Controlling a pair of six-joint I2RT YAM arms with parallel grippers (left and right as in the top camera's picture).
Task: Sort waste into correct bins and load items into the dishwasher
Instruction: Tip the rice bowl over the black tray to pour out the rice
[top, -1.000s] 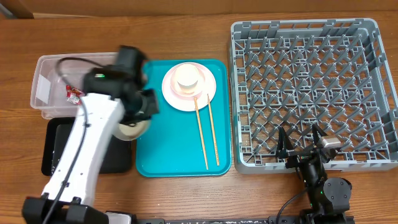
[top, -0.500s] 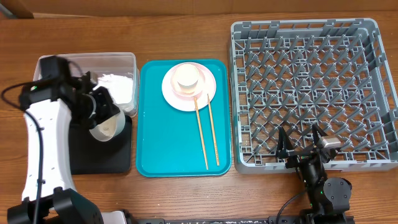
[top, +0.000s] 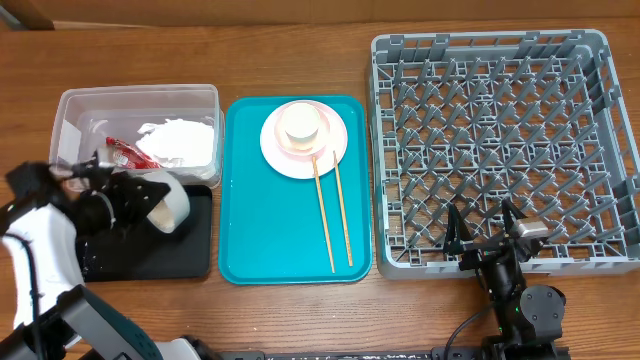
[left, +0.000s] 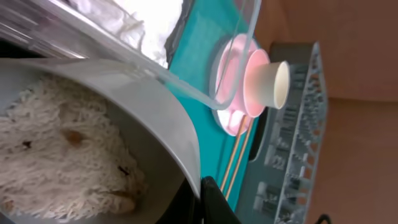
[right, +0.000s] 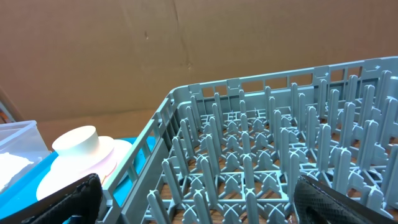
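My left gripper (top: 150, 196) is shut on the rim of the grey-white bowl (top: 170, 204) and holds it tilted over the black tray (top: 150, 255). In the left wrist view the fingers (left: 202, 200) pinch the bowl's wall (left: 155, 106), and white rice (left: 62, 143) lies inside. The clear tub (top: 70, 110) holds the red wrapper (top: 122, 152) and the white napkin (top: 185, 140). The pink plate (top: 335, 150) carries the white cup (top: 302, 122) upside down, with two chopsticks (top: 330, 215) beside it. My right gripper (top: 485, 235) is open at the front edge of the grey rack (top: 500, 120). A pink bowl shows.
The plate, cup and chopsticks lie on a teal serving tray (top: 270, 240) between the bins and the rack. The right wrist view shows rack pegs (right: 261, 162) between my open fingers (right: 199, 205), with the plate (right: 74, 171) to the left. A cardboard wall stands behind.
My left arm has swung left and toward the front with the bowl, from beside the teal tray to over the black tray. The tub's contents are uncovered. The right arm has not moved.
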